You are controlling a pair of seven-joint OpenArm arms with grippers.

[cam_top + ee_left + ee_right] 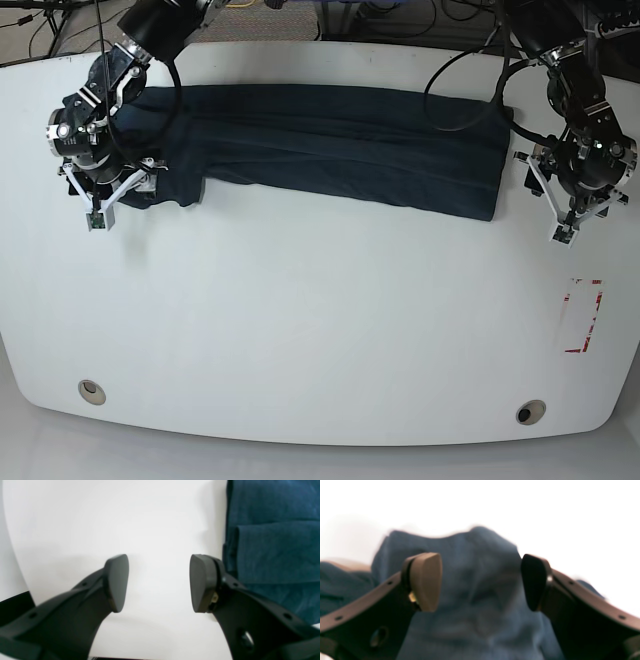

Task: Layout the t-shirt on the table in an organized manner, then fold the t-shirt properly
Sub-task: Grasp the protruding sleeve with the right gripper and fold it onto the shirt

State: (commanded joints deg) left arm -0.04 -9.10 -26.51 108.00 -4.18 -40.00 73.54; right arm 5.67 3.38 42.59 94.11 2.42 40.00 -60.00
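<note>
The t-shirt lies as a long folded band across the far part of the table; its left end sits under the right gripper, whose fingers are spread above bunched cloth; the left gripper, fingers also spread and empty, hangs over bare table just right of the shirt's right edge; both arms reach in from the far side.

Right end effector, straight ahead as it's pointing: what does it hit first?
Most likely the t-shirt: blue fabric fills the gap between the open right end effector pads. Depth is unclear in that blurred view.
</note>
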